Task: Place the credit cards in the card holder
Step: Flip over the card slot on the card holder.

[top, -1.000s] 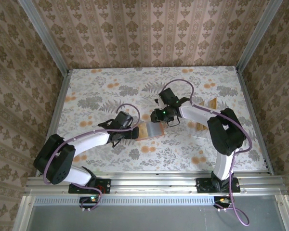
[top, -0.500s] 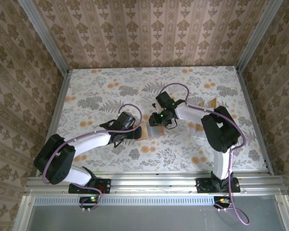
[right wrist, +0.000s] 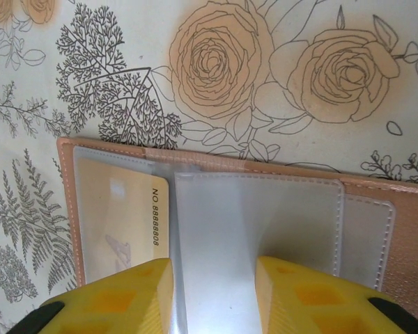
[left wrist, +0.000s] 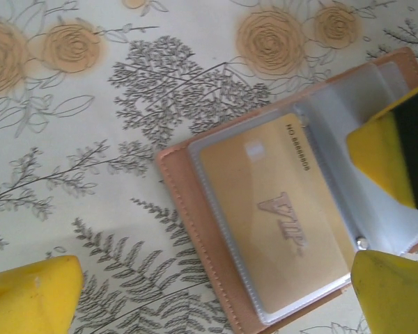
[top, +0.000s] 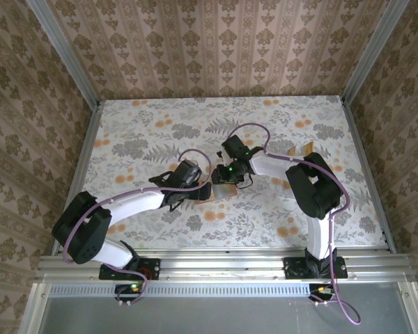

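Left wrist: one card holder (left wrist: 198, 216), one credit card (left wrist: 279, 223) inside; left pincer (left wrist: 216, 282) wide apart, right pincer (right wrist: 212, 273) partly apart.

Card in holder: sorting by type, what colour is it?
The card is golden tan; left wrist view shows it best.

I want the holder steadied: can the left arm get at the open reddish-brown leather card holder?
Probably yes. The left gripper hangs open right above the reddish-brown card holder, nothing between them; only the end under the right gripper, at a clear plastic sleeve, looks taken.
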